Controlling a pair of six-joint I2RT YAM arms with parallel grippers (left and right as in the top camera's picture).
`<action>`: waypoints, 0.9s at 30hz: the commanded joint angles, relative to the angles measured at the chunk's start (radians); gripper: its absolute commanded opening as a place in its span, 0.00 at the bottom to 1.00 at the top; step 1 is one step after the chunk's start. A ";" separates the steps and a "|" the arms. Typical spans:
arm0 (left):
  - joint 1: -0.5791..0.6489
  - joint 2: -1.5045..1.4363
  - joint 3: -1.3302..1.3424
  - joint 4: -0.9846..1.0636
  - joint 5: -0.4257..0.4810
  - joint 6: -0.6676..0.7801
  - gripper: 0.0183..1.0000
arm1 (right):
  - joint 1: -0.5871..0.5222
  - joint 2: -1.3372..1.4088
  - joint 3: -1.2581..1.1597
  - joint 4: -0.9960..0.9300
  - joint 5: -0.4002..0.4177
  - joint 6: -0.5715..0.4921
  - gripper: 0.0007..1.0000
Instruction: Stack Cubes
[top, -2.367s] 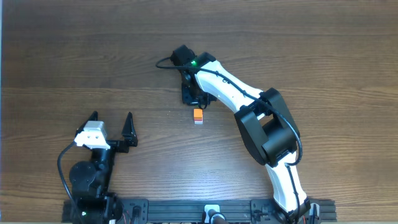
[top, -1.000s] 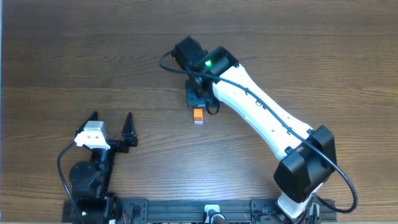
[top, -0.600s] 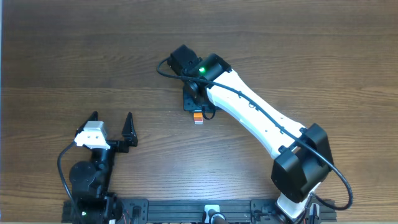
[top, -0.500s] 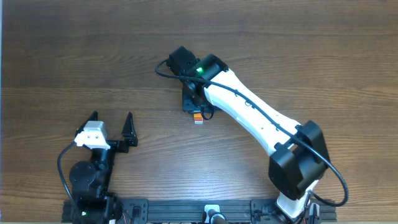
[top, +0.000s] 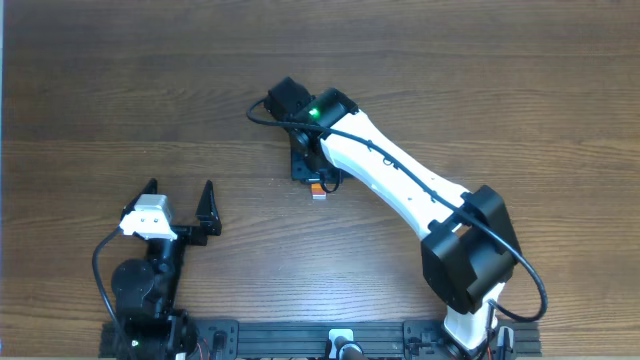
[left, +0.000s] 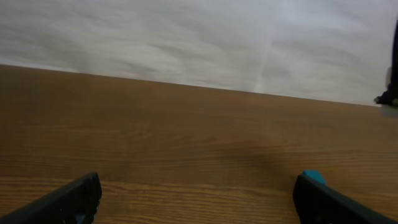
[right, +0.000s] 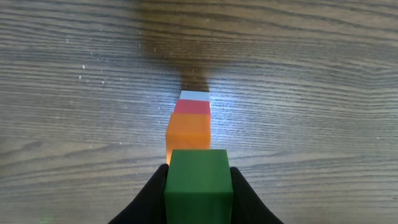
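A robot lab bench, it seems; a bare wood-grain worktop (top: 120, 80); a left arm (top: 140, 285) and a right arm (top: 400, 190) fixed to a black rail (top: 270, 330) along its edge; a plain white wall (left: 186, 37) behind.

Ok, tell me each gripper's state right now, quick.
Left gripper: open, holding nothing.
Right gripper: closed on the green cube.
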 joint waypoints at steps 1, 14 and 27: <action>-0.003 -0.008 -0.006 0.000 0.013 0.015 1.00 | 0.014 0.031 -0.002 0.012 -0.017 0.013 0.01; -0.003 -0.008 -0.006 -0.001 0.013 0.015 1.00 | 0.023 0.031 -0.002 0.019 -0.021 0.010 0.01; -0.003 -0.008 -0.006 0.000 0.013 0.015 1.00 | 0.023 0.031 -0.002 0.018 -0.016 0.009 0.01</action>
